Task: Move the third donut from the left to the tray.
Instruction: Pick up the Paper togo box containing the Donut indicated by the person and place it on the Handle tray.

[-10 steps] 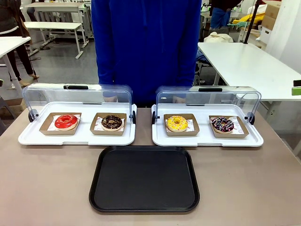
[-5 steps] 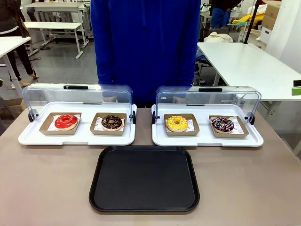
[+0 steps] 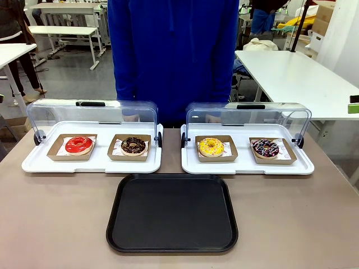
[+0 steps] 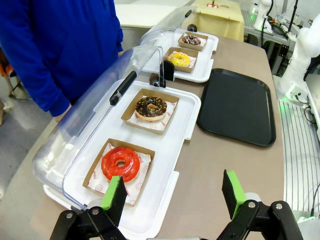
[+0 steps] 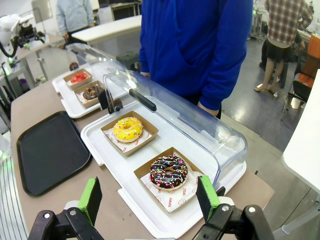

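Left pincer (image 4: 174, 187) and right pincer (image 5: 149, 192) gape empty. We find the yellow donut (image 3: 211, 147) in the white tray (image 3: 247, 168) by the desk's (image 3: 56, 224) far edge, black tray (image 3: 171, 213) nearer. Reaching in may clip the raised lid (image 3: 247, 115).

- The third donut (image 5: 127, 129): yellow-iced ring with speckled sprinkles, lying flat in a square brown cardboard holder (image 5: 150, 133), ahead of the right gripper (image 5: 149, 196) and between its jaws, well apart.
- The tray (image 5: 50, 150): black, flat, with rounded corners, ahead of and outside the picture-left jaw.

My right gripper (image 5: 149, 196) stands spread wide, nothing between the pads (image 5: 91, 196), seemingly above the white tray's (image 5: 114, 161) near rim. I note the third donut (image 5: 127, 129) seated in its cardboard holder (image 5: 111, 134) there, clear lid (image 5: 200, 125) raised. The tray (image 5: 50, 150) lies alongside.
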Controlling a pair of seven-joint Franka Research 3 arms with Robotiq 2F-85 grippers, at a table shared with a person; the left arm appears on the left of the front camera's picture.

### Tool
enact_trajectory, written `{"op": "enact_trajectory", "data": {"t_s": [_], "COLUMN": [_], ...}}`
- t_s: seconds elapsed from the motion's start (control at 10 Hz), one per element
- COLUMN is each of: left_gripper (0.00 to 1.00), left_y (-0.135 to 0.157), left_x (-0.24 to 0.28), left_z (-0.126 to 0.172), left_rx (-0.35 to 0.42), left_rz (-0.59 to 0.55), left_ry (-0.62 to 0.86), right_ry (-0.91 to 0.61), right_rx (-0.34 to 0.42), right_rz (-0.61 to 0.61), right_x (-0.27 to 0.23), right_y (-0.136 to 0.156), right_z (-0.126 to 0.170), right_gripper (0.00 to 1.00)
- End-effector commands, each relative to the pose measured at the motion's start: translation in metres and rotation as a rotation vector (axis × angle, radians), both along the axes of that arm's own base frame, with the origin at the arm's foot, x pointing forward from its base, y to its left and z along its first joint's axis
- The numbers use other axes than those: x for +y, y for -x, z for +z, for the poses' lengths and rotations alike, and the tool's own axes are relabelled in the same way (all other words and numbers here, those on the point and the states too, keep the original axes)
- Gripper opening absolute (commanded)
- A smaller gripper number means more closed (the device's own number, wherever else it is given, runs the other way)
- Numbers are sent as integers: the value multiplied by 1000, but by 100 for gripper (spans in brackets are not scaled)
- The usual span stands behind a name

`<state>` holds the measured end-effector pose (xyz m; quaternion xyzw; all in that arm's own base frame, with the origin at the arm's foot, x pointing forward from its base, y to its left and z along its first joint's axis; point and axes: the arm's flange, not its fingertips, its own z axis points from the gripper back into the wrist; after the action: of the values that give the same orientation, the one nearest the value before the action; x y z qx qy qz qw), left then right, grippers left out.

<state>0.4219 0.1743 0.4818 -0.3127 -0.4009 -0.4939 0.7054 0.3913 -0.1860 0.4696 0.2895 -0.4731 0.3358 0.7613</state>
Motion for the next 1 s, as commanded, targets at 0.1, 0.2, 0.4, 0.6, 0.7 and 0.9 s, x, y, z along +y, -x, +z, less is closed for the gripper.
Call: {"op": "enact_trajectory", "data": {"t_s": [0.1, 0.2, 0.4, 0.6, 0.7, 0.9], "left_gripper": [100, 100, 100, 100, 100, 100], "left_y": [0, 0, 0, 0, 0, 0], "left_x": [0, 0, 0, 0, 0, 0], "left_z": [0, 0, 0, 0, 0, 0], "left_rx": [-8, -8, -8, -8, -8, -8], "left_rz": [-8, -8, -8, -8, -8, -8], "left_ry": [13, 13, 13, 13, 13, 13], "right_ry": [-11, -11, -11, -11, -11, -11], "right_rx": [-40, -40, -40, -40, -40, -40], "right_rz": [2, 2, 2, 2, 2, 2], "right_x": [1, 1, 1, 1, 1, 1], "right_y": [-5, -5, -5, -5, -5, -5], "right_z": [0, 0, 0, 0, 0, 0], "right_gripper": [100, 100, 100, 100, 100, 100]}}
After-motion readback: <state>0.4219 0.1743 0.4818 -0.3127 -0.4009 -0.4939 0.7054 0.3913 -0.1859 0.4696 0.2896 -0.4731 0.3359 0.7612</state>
